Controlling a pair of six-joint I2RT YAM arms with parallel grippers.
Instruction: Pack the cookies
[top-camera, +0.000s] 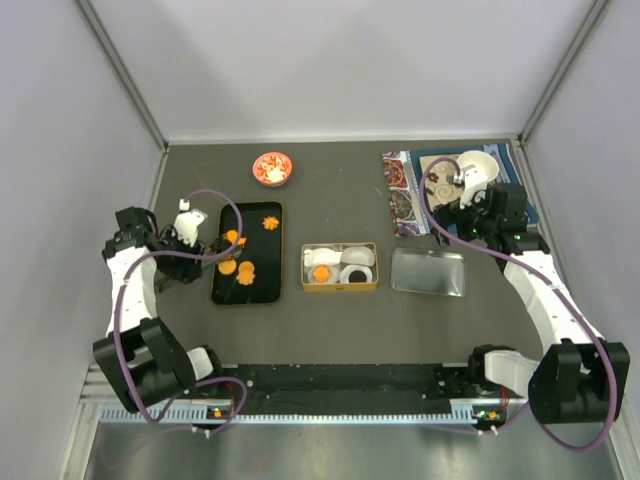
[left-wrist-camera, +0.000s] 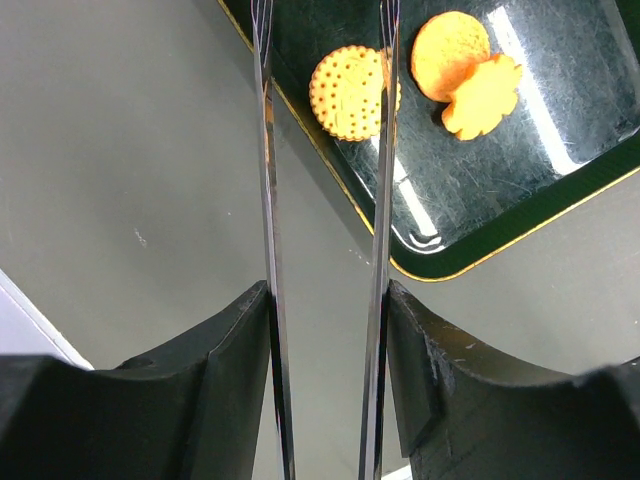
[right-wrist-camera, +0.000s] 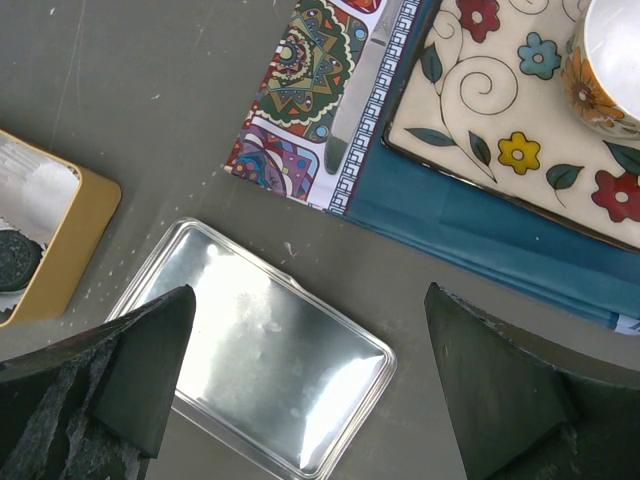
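Left wrist shows a dotted round cookie between the left gripper tongs, part-open, contact unclear; top external hides this. Right gripper released wide above metal lid.

cookies: orange, dotted | tray: black, gold-rimmed | tin: gold

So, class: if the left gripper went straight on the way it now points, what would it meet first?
Probably the orange cookies beyond the round dotted cookie on the black tray; the left gripper has its tines either side of the dotted one, though depth is unclear.
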